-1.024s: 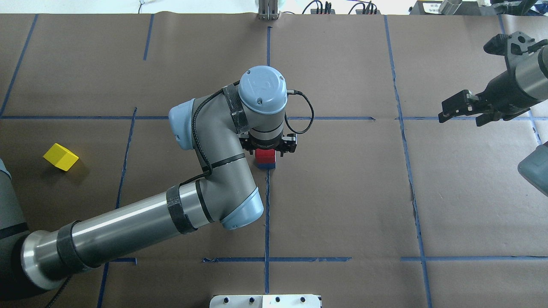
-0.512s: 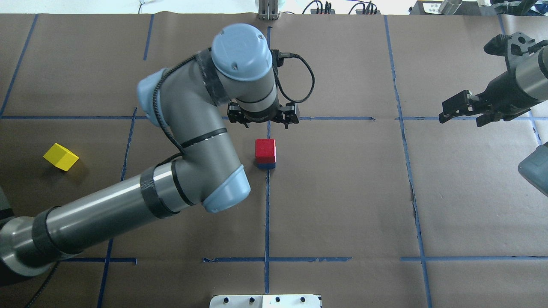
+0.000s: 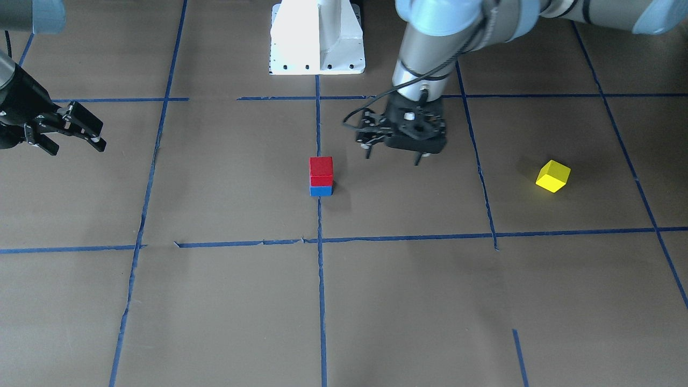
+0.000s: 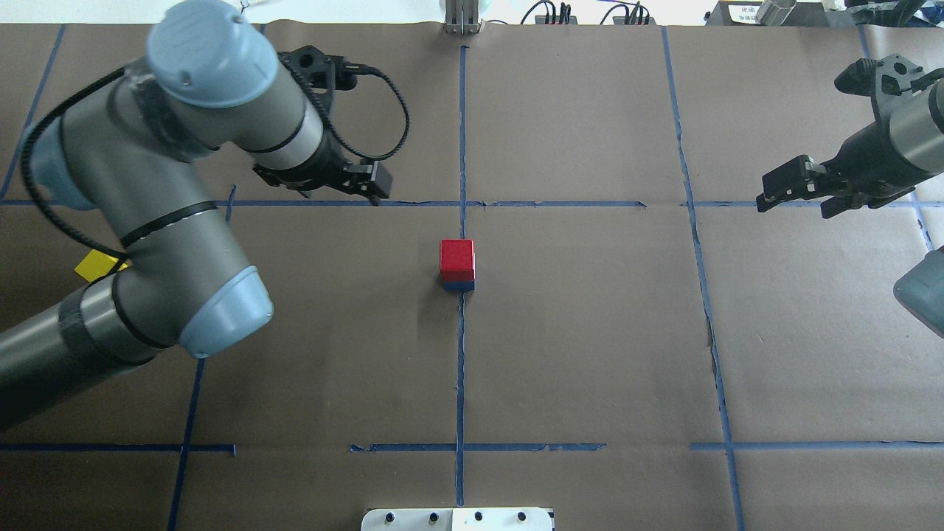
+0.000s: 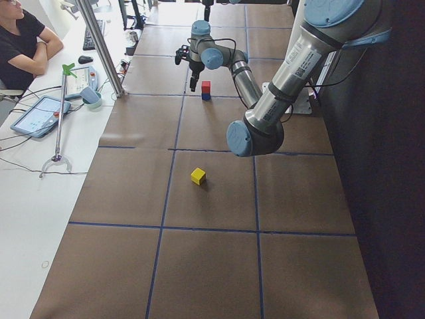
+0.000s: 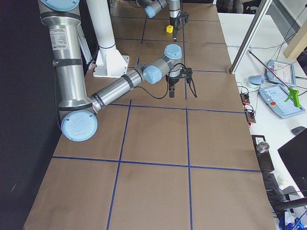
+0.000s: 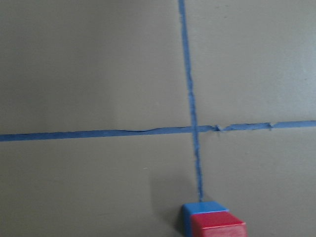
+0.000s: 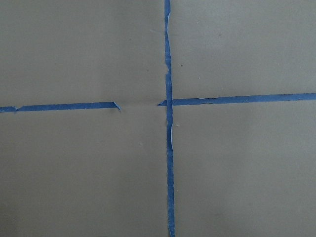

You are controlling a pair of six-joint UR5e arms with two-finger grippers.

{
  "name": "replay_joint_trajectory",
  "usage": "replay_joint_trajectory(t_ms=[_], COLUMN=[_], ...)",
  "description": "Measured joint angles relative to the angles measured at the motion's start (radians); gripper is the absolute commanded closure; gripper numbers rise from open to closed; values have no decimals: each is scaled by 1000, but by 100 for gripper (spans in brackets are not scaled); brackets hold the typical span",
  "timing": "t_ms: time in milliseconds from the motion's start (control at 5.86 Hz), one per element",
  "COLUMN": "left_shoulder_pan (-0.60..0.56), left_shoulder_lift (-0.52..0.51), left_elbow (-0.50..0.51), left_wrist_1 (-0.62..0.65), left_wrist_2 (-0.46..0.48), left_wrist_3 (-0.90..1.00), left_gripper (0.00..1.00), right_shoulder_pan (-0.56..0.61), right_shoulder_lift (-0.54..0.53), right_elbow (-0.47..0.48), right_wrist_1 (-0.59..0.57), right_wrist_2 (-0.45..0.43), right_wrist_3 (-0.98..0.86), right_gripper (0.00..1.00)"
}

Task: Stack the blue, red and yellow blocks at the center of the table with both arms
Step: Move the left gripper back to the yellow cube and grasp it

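Red block [image 3: 321, 171] atop blue block [image 3: 321, 191] (yellow block [image 3: 553, 176] apart)

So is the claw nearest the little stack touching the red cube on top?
Apart. In the front-facing view, bare brown paper shows between the left claw and the red cube, which sits on the blue cube.

Yellow block [image 4: 91, 265] partly behind left arm [image 4: 177, 221] in top view

The red block [image 3: 321, 171] tops the blue block [image 3: 321, 191]; the third block [image 3: 553, 176] is bright yellow. The table [image 3: 215, 301] is plain brown, gridded with blue tape lines [image 3: 321, 279]. The left arm [image 4: 169, 162] and right arm [image 4: 907, 125] are grey with pale blue caps. Both grippers are black.
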Motion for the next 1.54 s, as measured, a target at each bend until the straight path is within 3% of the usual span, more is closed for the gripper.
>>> replay_joint_trajectory(t_ms=[341, 683, 1537], left_shoulder_pan=[-74, -142, -191], left_shoulder_lift=[265, 443, 534], left_elbow=[-115, -134, 98], left_wrist_1=[-9, -21, -284], left_wrist_2=[-23, -25, -144], left_wrist_3=[326, 513, 610], left_gripper=[0, 0, 0], right_shoulder_pan=[1, 2, 0], right_shoulder_lift=[-1, -4, -6], right_elbow=[9, 21, 21], right_wrist_1=[0, 0, -2], right_wrist_2=[0, 0, 0], right_wrist_3=[4, 12, 13], right_gripper=[0, 0, 0])
